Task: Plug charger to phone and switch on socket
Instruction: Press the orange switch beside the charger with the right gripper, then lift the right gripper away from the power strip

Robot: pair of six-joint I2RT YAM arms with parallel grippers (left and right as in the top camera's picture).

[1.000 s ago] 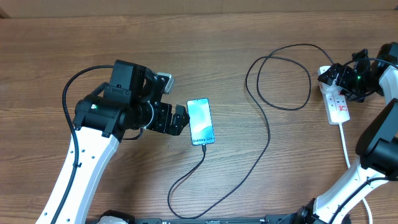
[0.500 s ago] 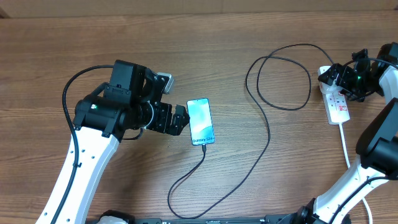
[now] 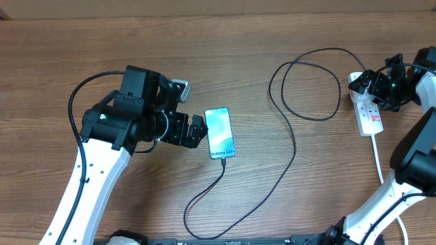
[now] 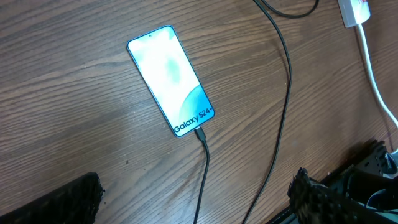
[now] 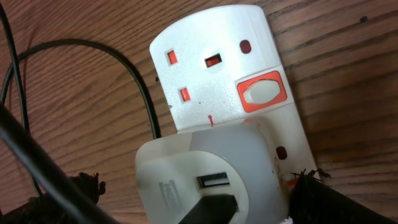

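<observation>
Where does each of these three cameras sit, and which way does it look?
Overhead: fixed above the table, looking straight down; both arms show, the left gripper by the phone, the right gripper at the socket.
Left wrist: rides the left arm, looking down at the phone; its own dark fingertips show at the bottom corners.
Right wrist: rides the right arm, close on the socket; its fingertips show at the bottom edge.
Shared: overhead and left wrist both show the phone with the charger plugged in.
</observation>
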